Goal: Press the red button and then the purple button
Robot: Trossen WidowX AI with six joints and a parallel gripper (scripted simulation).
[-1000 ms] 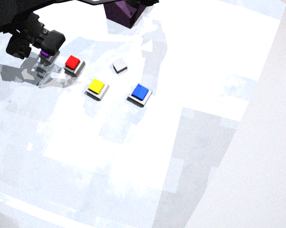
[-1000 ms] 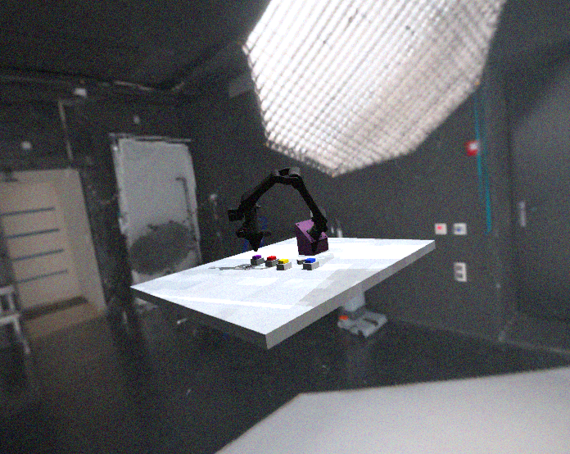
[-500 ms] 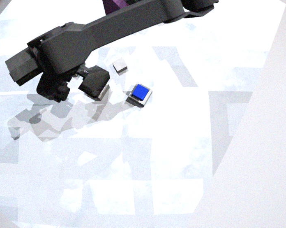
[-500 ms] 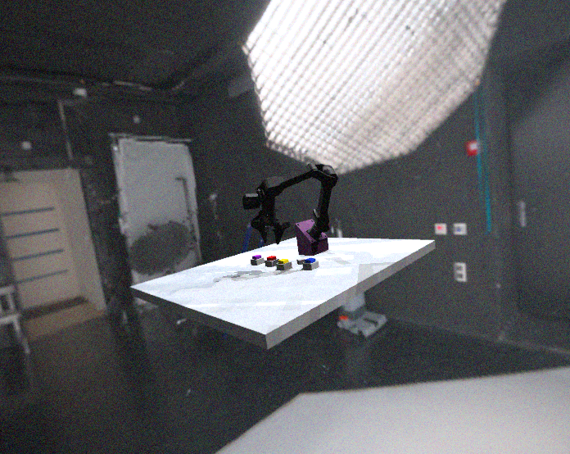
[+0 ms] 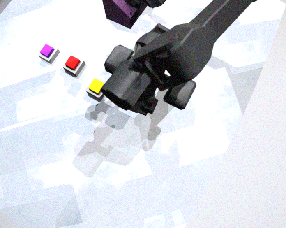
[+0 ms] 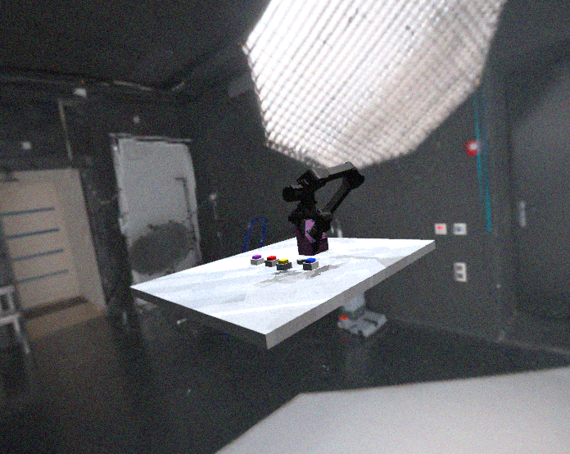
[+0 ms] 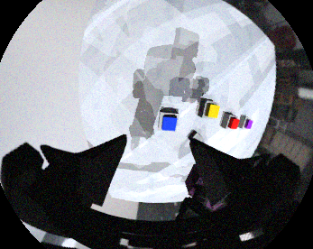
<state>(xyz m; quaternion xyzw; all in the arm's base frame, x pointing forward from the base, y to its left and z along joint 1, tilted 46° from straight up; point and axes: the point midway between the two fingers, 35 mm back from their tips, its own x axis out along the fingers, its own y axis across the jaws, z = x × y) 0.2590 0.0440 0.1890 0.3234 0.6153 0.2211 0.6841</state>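
Blue button [image 7: 169,123]: visible from wrist, arm-hidden from top; tool [image 7: 152,152] raised over surface [image 5: 187,171], fingers apart, empty.

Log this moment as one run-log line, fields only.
gripper: open, empty, raised above table | below it: blue square button | red square button: untouched now | purple square button: untouched now

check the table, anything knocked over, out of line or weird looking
Nothing stands out. The purple button, red button and yellow button sit upright on their bases in a diagonal row, and the blue button is upright too. The pincer hangs open above the table, holding nothing.
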